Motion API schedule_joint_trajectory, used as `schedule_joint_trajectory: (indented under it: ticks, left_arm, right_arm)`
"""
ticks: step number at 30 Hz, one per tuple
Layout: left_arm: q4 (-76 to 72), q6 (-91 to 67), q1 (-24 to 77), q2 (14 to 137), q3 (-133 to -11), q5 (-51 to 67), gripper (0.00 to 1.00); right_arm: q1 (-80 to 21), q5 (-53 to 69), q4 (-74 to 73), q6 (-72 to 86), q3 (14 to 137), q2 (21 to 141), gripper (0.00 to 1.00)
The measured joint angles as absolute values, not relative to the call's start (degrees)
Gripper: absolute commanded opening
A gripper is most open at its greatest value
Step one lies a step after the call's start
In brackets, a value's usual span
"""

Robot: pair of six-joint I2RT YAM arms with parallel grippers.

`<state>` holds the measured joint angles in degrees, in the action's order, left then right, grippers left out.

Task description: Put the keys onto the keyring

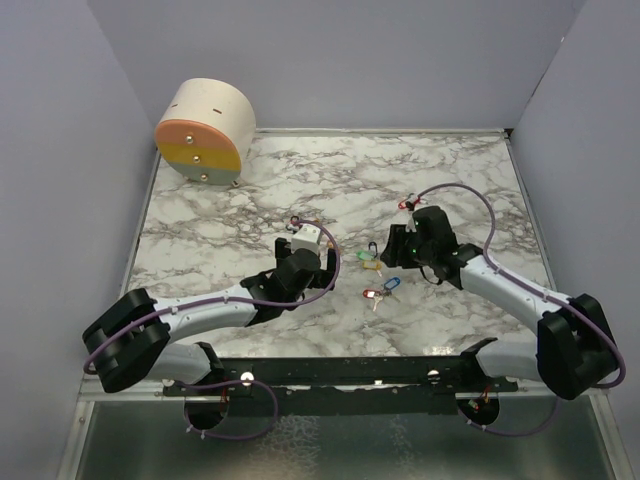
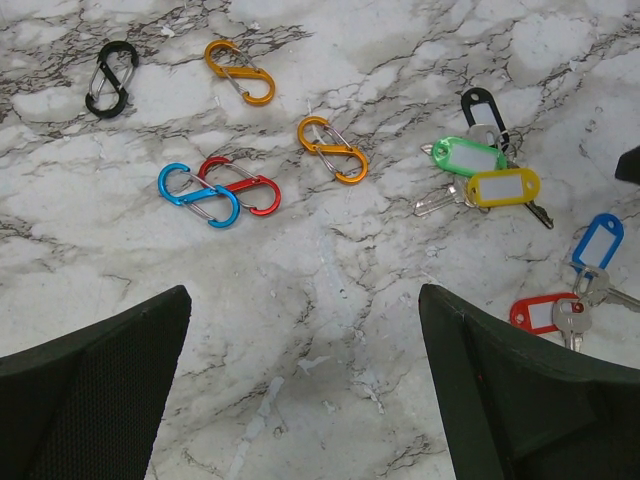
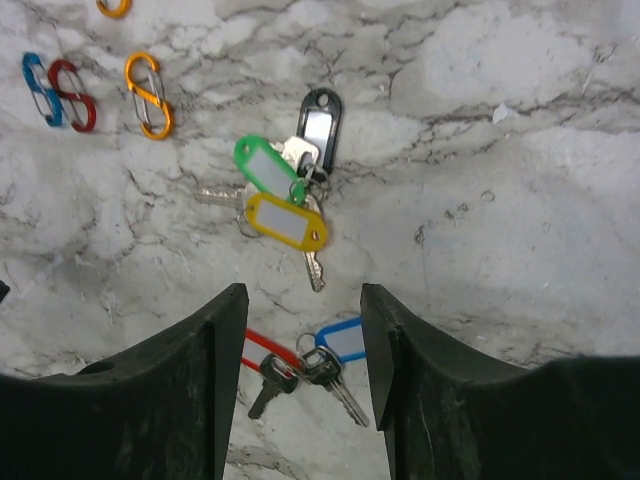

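Up top, the left gripper (image 1: 312,262) and the right gripper (image 1: 398,246) face each other across the keys (image 1: 376,275) on the marble table (image 1: 200,220). Left wrist: fingers (image 2: 100,380) spread wide, keys lying off to the right, coloured clips (image 2: 220,190) to the left. Right wrist: fingers (image 3: 170,390) apart, gripping nothing, straddling the red and blue tags (image 3: 335,342), with the green, yellow and black tags (image 3: 285,190) just ahead.

I can't read any writing here. The label windows on the green key tag (image 3: 268,165), the yellow key tag (image 3: 287,222) at its five o'clock and the blue key tag (image 3: 343,342) look blank white. Any stamping on the keys (image 3: 313,270) is too small to make out.
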<state>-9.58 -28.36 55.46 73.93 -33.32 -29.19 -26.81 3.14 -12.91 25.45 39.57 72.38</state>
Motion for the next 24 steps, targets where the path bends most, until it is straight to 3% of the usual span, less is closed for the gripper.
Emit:
schedule_joint_trajectory:
  ticks: [12, 24]
  left_arm:
    - [-10.24, -28.38, 55.46, 74.72, -33.32, -28.29, 0.99]
    - [-10.22, -28.38, 55.46, 74.70, -33.32, -28.29, 0.99]
  right_arm:
    - [-35.99, 0.43, -20.58, 27.79, 38.50, 74.24, 0.37]
    - [-37.85, -4.12, -22.72, 28.71, 38.50, 77.38, 0.30]
